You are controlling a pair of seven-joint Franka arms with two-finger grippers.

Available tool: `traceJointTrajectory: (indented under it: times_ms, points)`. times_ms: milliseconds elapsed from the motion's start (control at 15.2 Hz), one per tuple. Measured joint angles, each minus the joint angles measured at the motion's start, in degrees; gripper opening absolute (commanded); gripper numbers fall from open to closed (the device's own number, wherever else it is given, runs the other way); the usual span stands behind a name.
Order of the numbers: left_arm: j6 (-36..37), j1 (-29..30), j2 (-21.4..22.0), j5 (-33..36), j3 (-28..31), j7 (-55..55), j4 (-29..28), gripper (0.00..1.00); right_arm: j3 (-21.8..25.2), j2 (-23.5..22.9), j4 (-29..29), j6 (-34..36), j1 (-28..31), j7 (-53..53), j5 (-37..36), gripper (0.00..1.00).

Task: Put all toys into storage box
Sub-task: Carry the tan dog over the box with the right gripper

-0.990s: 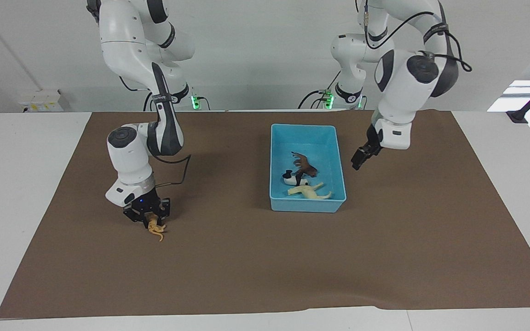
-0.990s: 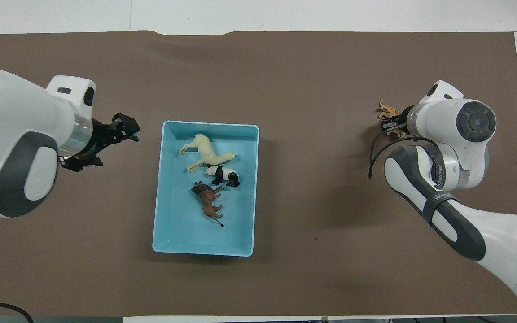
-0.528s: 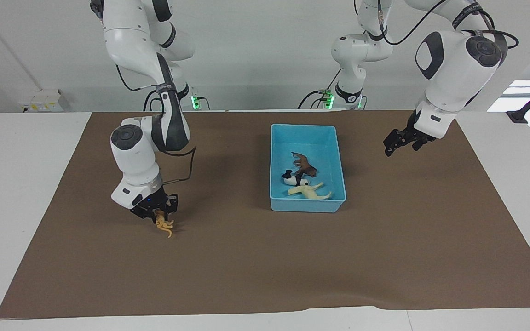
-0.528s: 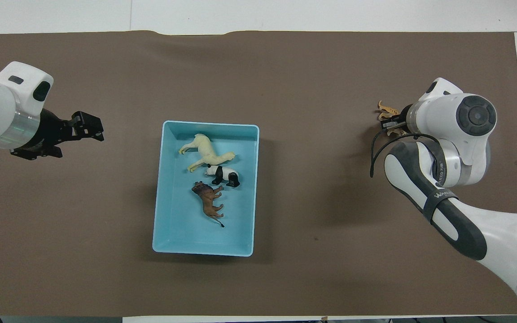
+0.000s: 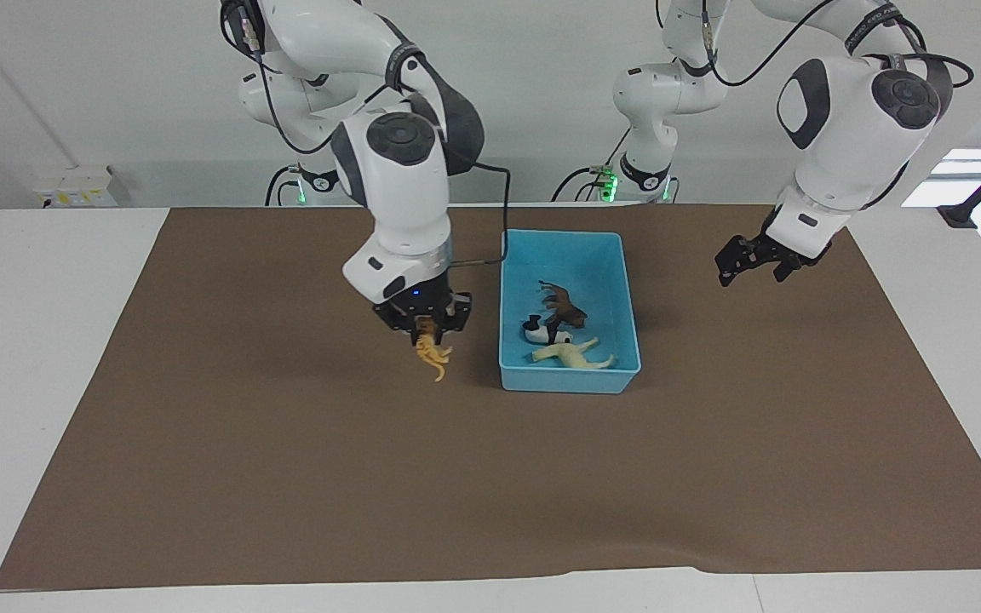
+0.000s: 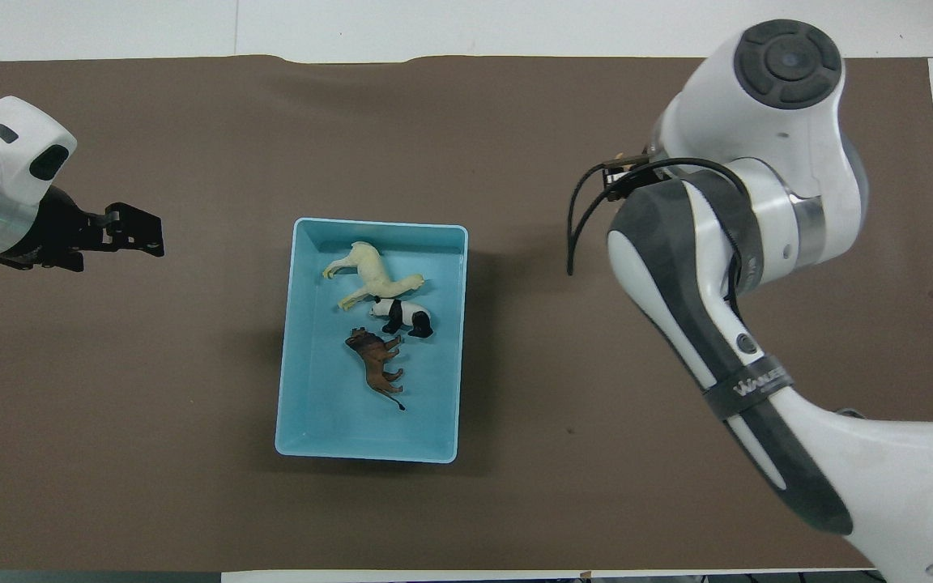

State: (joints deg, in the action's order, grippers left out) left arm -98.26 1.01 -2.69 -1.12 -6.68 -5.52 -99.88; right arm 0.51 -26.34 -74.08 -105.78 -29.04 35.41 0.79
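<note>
The right hand is up over the brown mat, just beside the storage box. It pinches the tiger, which hangs down. The tiger could slip out early and land on the tabletop, because only its top is squeezed. The lion, panda and polar bear lie in the box. The left hand waits in the air; it is open.

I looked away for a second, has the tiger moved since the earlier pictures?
Yes. The right gripper has lifted the tiger off the mat and carried it toward the storage box; it now hangs just beside the box's wall.
</note>
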Motion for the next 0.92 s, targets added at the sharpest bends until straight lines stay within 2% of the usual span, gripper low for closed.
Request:
traceJointTrajectory:
  times_ms: [198,396,462,528,924]
  points:
    - [0.27,0.02,0.0,0.04,0.01,0.42,0.03,1.0,0.06,-5.86,4.42,-3.65,-8.35,11.21,0.72,0.0]
    - [0.3,0.04,0.0,0.07,0.01,0.75,0.17,1.0,0.54,-12.06,5.56,-10.79,-15.29,18.69,-0.1,0.0]
    - [0.36,0.05,0.0,0.07,0.01,0.91,0.28,1.0,0.7,-13.49,5.67,-12.68,-16.63,20.22,-0.82,0.71]
    - [0.41,0.05,0.0,0.07,0.02,1.0,0.39,1.0,0.8,-14.42,5.63,-13.34,-17.31,21.16,-1.64,1.0]
    - [0.54,0.07,-0.25,0.1,0.01,1.25,1.3,1.0,1.64,-13.45,6.5,-9.07,-15.4,21.99,-2.14,1.0]
